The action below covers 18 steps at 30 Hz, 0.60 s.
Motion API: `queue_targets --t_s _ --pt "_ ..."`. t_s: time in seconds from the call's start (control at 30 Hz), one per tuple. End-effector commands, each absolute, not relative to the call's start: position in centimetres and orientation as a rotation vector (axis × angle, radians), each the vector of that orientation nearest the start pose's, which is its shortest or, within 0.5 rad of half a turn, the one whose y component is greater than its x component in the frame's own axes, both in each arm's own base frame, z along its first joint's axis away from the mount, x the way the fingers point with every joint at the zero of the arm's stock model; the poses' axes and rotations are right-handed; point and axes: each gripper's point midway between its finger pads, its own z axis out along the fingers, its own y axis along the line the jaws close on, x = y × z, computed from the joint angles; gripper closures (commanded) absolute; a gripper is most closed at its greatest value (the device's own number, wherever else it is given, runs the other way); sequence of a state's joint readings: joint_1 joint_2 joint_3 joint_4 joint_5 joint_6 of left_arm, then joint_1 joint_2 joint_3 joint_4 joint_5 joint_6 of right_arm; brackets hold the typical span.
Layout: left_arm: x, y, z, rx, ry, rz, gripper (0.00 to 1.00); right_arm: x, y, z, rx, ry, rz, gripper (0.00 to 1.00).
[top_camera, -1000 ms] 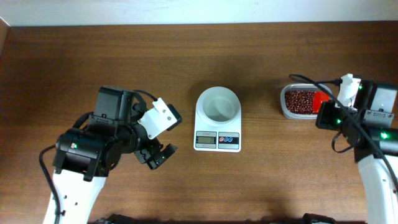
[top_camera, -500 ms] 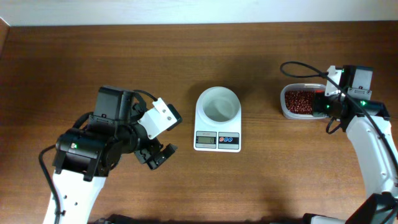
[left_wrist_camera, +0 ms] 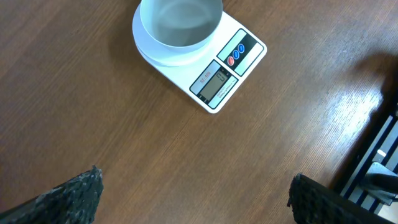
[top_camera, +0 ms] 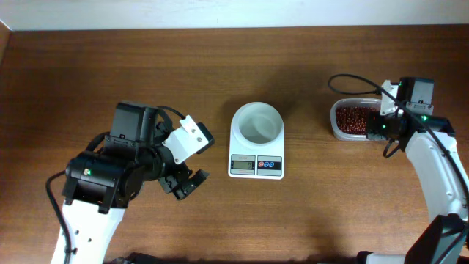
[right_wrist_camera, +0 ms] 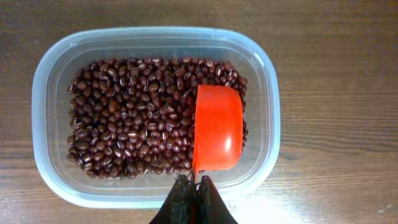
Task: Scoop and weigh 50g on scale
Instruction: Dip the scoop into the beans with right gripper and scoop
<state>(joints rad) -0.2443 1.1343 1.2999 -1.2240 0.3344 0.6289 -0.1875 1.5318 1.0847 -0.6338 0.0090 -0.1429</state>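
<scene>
The scale (top_camera: 256,150) sits in the middle of the wooden surface (top_camera: 308,220). Its round white bowl (top_camera: 256,123) is on the far half, and its grey display and coloured buttons are on the near edge. The left wrist view shows one red and two blue buttons; the figures on the display are too small to read. The bowl's inside shows only white.

The beans (right_wrist_camera: 124,118) are well apart from the scale, off to its right. They lie as a loose dark red-brown layer in a clear plastic tub (right_wrist_camera: 46,81) with rounded corners. The tub stands on the surface at about the same depth as the bowl.

An orange-red scoop (right_wrist_camera: 217,127) lies in the right part of the tub, resting on the beans with its cup toward the far side. Whether the cup faces up or down cannot be told. Its thin handle runs back toward the near rim, where the right fingers (right_wrist_camera: 182,202) are pressed together and pinch it. The right arm stands directly over the tub's right end, with a black cable (top_camera: 352,77) looping beside it.

At the near left, the left arm's fingers (left_wrist_camera: 71,193) are spread wide with nothing between them. They hang above bare wood, to the near left of the scale and clear of it.
</scene>
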Motion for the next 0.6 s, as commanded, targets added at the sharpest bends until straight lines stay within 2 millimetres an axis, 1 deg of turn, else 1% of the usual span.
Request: queue_targets --t_s 0.0,0.23,0.37,0.43,0.5,0.57 --pt "23.5 -11.8 25.4 1.196 2.242 -0.303 0.01 36.9 -6.1 11.0 0.035 2.658 -0.03 0.96" --pt "23.5 -11.8 25.4 1.196 2.242 -0.303 0.01 36.7 -4.7 10.9 0.029 2.662 0.078 0.96" --pt "23.5 -11.8 25.4 1.196 2.242 -0.303 0.01 36.6 -4.5 10.7 0.036 2.668 0.1 0.96" --pt "23.5 -11.8 25.4 1.196 2.242 -0.303 0.01 36.5 -4.5 10.3 0.054 2.684 0.109 0.96" --pt "23.5 -11.8 25.4 1.196 2.242 -0.303 0.01 36.5 -4.3 9.3 0.11 2.711 0.14 0.96" --pt "23.5 -11.8 25.4 1.196 2.242 -0.303 0.01 36.6 -3.0 8.9 0.102 2.712 0.249 0.96"
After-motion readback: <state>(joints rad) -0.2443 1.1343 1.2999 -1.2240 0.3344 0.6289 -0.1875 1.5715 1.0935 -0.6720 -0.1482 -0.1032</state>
